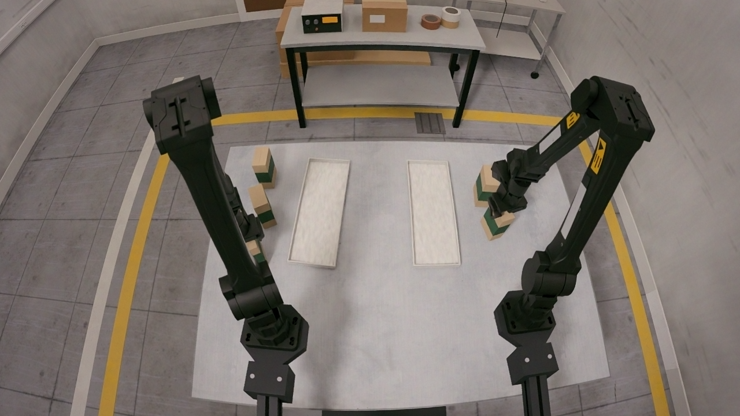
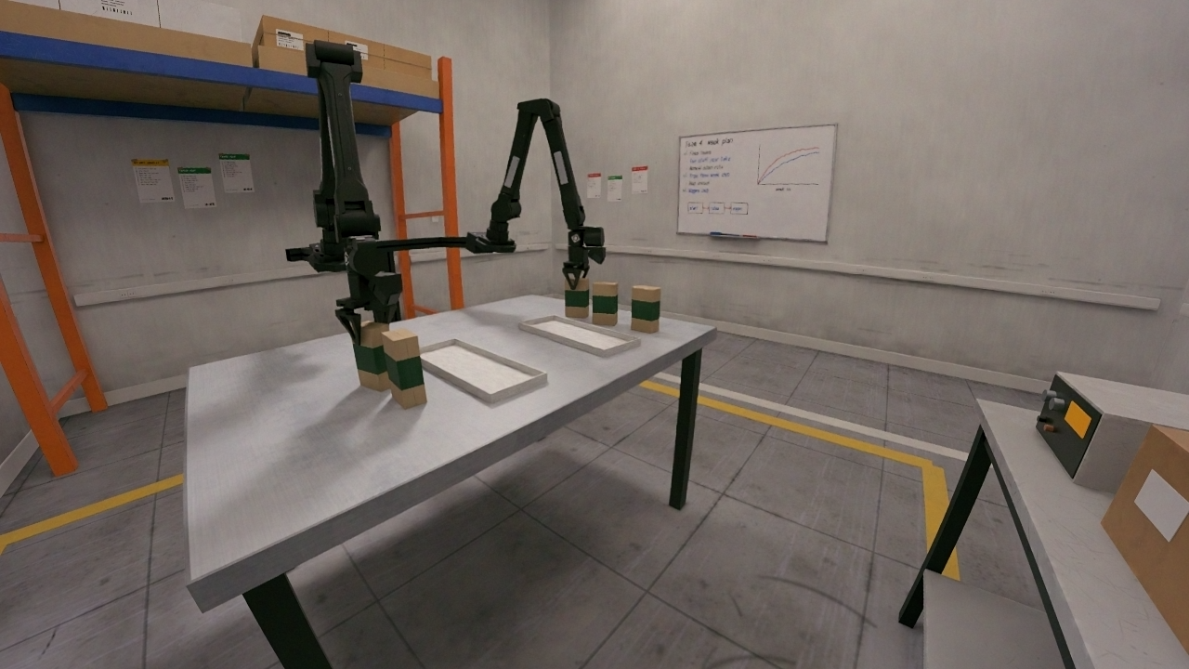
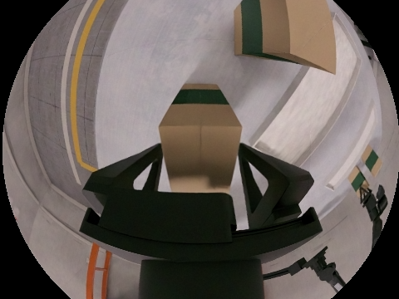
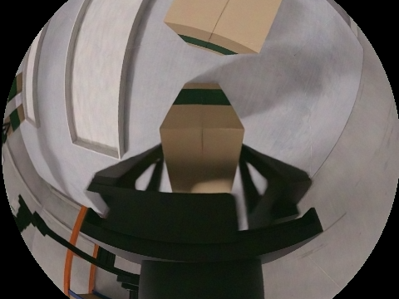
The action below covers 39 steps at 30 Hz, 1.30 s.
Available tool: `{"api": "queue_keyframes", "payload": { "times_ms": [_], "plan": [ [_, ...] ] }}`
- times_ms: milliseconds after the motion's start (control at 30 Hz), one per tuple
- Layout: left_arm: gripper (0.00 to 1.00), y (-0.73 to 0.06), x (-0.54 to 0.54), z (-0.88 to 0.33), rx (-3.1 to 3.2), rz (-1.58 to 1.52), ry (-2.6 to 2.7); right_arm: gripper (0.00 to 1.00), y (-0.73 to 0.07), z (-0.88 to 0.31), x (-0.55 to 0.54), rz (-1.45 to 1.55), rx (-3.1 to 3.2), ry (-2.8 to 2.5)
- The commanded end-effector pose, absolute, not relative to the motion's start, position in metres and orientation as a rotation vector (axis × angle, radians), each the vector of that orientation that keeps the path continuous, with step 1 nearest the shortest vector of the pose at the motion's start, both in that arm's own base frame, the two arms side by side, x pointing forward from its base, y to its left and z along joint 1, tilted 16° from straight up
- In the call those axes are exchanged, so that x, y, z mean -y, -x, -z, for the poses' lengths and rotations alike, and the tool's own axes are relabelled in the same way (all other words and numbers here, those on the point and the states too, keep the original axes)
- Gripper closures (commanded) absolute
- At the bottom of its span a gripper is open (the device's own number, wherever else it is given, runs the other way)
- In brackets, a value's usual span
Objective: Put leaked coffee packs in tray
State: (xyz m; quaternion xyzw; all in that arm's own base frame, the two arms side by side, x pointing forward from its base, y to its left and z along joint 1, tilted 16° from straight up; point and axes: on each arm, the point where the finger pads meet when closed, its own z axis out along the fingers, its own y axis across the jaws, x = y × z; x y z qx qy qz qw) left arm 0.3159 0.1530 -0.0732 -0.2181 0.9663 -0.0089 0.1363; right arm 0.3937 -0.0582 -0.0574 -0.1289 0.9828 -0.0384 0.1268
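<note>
Five tan packs with green bands stand upright. My left gripper [image 2: 576, 279] [image 3: 201, 146] is open, its fingers on either side of the top of the left-side front pack [image 1: 253, 248] [image 3: 200, 158]. Two more packs [image 1: 261, 159] [image 1: 260, 199] stand behind it. My right gripper [image 2: 371, 327] [image 4: 202, 146] is open, its fingers around the top of the right-side front pack [image 2: 372, 366] [image 4: 202, 159], with thin gaps visible. The other right-side pack [image 1: 483, 193] [image 2: 404, 372] stands close by. Both trays [image 1: 318, 212] [image 1: 433, 212] hold nothing. Softness cannot be seen.
The trays lie between the two pack groups on the bench [image 1: 377, 331] [image 2: 299, 482]. The second left-side pack [image 3: 311, 33] is near my left fingers. The right-side neighbour pack [image 4: 224, 21] is near my right fingers. A side table [image 1: 383, 39] stands beyond the bench.
</note>
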Motion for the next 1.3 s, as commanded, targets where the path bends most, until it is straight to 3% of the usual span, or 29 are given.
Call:
{"api": "queue_keyframes", "payload": {
  "times_ms": [0,300,333,1267],
  "plan": [
    [0.24,-0.321,-0.156,0.071,-2.787,0.020,0.629,0.77,-0.403,0.051,0.060,0.118,-2.838,0.372],
    [0.24,-0.321,-0.156,0.071,-2.787,0.020,0.629,0.77,-0.403,0.051,0.060,0.118,-2.838,0.372],
    [0.77,-0.321,-0.156,0.071,-2.787,0.020,0.629,0.77,-0.403,0.051,0.060,0.118,-2.838,0.372],
    [0.77,-0.321,-0.156,0.071,-2.787,0.020,0.629,0.77,-0.405,0.039,0.064,0.124,-2.827,0.367]
  ]
}}
